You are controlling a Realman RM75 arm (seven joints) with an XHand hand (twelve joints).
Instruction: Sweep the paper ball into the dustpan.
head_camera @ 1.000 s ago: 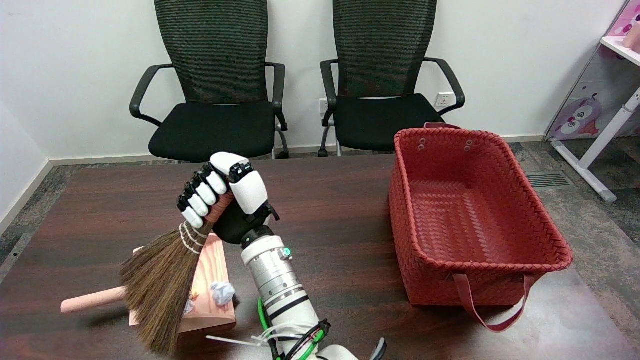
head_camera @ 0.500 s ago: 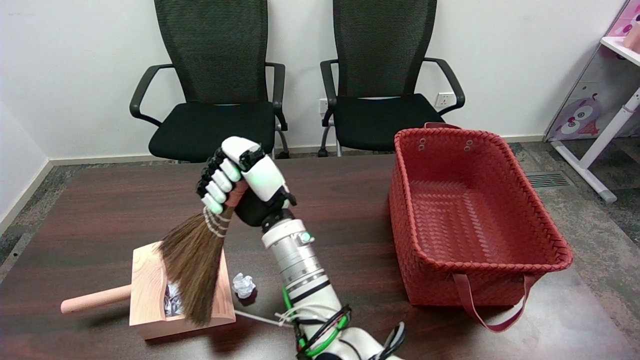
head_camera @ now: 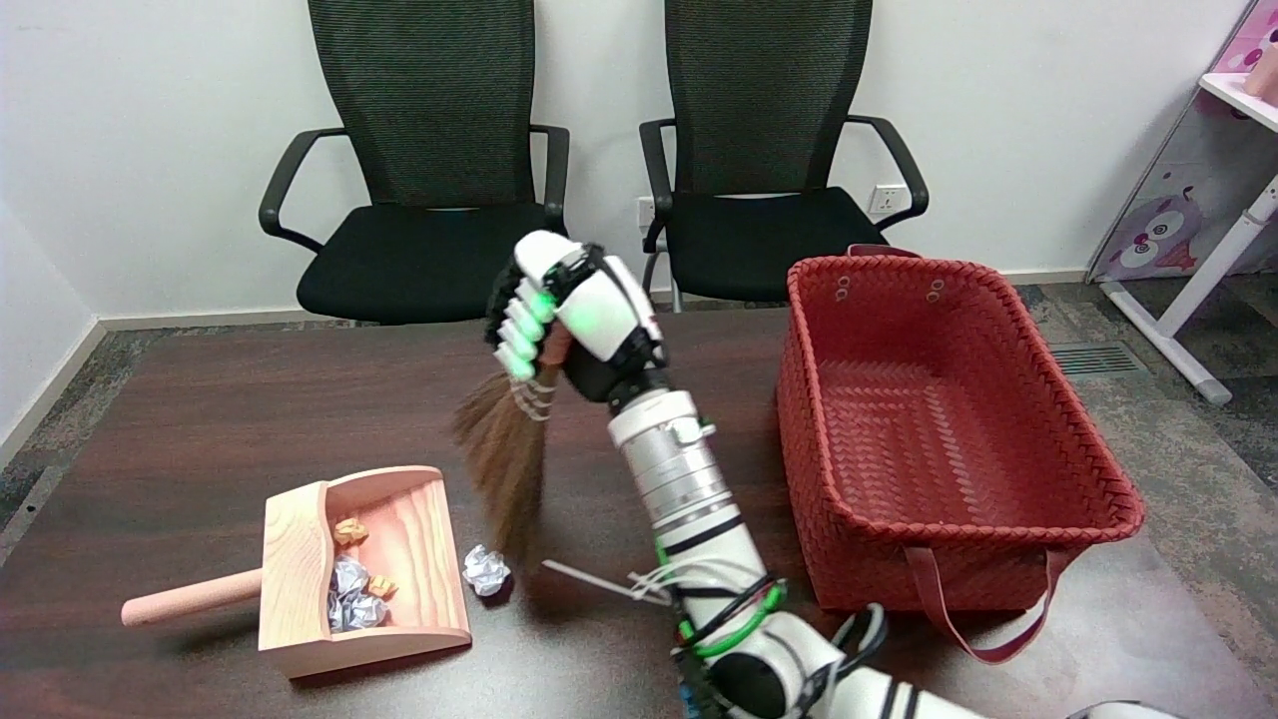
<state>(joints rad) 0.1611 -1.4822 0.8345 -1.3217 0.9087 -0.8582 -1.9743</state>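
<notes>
Paper ball (head_camera: 486,571) sits on the counter (head_camera: 200,419) just beside the open mouth of the dustpan (head_camera: 300,559), at its right lip, not yet inside. Dustpan is pale wood with a pink handle (head_camera: 190,596) pointing left; mouth faces right, toward the ball, so a leftward stroke would carry the ball straight in. Inside the pan: other crumpled paper (head_camera: 349,594) and small tan scraps (head_camera: 349,531) against the back wall.

Right hand (head_camera: 574,320) is raised above the counter's middle, fingers (head_camera: 519,335) closed around the handle of a small straw broom (head_camera: 504,464). Grip is high on the handle, just above the binding, which lets the bristles hang down and swing freely. Bristles point down and slightly left; their tips sit just right of the ball (contact with the counter hard to judge; the bristles are motion-blurred). That puts the broom on the far side of the ball from the pan, the correct side for a push.

Judgement: step in hand is lining up for a sweep. Next move calls for lowering the bristle tips behind the ball and drawing left. Risk: the ball is light and may skip off the pan's lip or roll past its near corner.

Red woven basket (head_camera: 958,300) stands well apart at right, two black chairs (head_camera: 429,130) behind the counter.
</notes>
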